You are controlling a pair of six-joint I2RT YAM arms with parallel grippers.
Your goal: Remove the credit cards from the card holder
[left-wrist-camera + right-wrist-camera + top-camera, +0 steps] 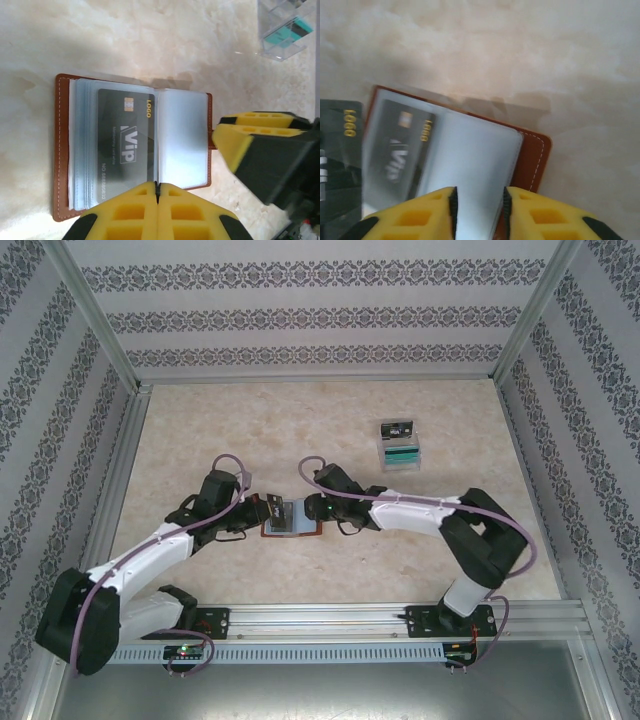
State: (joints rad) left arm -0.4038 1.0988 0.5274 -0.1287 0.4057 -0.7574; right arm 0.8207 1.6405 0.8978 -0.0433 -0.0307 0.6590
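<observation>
From above, the card holder (pixel 289 518) lies open, and a clear box (pixel 400 445) with cards in it stands well beyond it.

Left wrist: the left gripper (pixel 157 187) is pressed shut on a dark card (pixel 125 145) above the holder, and another sits sleeved inside.

Right wrist: the right gripper (pixel 480 197) is slightly parted, straddling a clear sleeve (pixel 470 160) without gripping it.

Beige marbled tabletop (pixel 250 430); damask-striped walls (pixel 300 320); aluminium frame posts (pixel 92 315)

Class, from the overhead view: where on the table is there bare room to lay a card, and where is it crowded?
Free: the far left of the table, behind the left arm; the strip between card holder and near rail. Crowded: the middle, where the right arm joins the left over the holder, and by the clear box.
</observation>
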